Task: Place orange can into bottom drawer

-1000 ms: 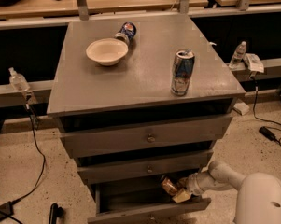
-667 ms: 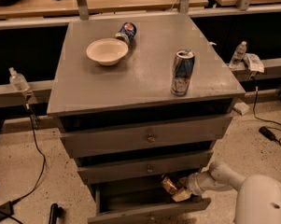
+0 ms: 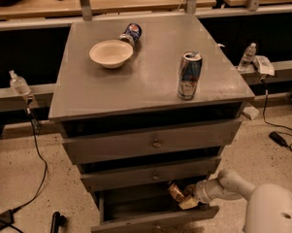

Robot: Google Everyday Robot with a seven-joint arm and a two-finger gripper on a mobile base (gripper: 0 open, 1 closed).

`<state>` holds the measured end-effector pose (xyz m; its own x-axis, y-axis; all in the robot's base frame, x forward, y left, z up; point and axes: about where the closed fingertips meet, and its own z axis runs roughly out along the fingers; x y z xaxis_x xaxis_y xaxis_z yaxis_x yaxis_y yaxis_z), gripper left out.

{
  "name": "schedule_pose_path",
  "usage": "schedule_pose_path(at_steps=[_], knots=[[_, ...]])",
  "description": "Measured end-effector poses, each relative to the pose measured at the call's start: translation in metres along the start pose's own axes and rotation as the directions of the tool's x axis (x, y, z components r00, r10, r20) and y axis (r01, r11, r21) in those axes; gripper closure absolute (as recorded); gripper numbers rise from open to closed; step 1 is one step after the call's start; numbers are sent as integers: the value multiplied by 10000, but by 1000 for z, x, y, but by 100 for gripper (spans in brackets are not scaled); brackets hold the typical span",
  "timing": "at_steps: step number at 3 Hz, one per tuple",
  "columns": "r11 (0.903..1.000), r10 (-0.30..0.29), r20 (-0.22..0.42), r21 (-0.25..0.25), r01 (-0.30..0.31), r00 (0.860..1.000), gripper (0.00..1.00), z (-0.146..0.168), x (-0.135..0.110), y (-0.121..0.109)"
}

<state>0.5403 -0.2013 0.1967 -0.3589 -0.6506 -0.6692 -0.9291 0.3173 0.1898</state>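
Gripper: pale parallel-jaw gripper [image 3: 188, 201] on a white arm [image 3: 228, 186], reaching into the open drawer from the right.
Grip: cannot tell whether clamped or released.
Can: small shiny orange-gold drink can [image 3: 175, 191], tilted, touching the gripper, inside the drawer's right side.
Drawer: lowest grey wooden drawer [image 3: 150, 221], pulled out.
Handling: likely light, thin-walled, slick, easily dented; best held across the mid-body.
Above: on the grey cabinet top [image 3: 150, 89], cream bowl [image 3: 111, 53], upright blue-and-silver can [image 3: 189, 75], dark blue can [image 3: 131, 33] lying down.

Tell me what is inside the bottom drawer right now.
Inside the open bottom drawer, at its right side, are the orange can and the gripper touching it. The rest is dark, and the back part is hidden under the middle drawer.
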Motion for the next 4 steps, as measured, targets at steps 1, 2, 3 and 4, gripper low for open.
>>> schedule_pose_path(at_steps=[1,2,3,4], knots=[[10000,41,-99,39,-41,9999,84,4,1,-1],[9999,84,-117,61,-84,9999,53,5,2,-2],[9999,104,-37,61,-104,9999,30,5,1,-2],[9999,134,171,37,-134,9998,3,1,-1,-2]])
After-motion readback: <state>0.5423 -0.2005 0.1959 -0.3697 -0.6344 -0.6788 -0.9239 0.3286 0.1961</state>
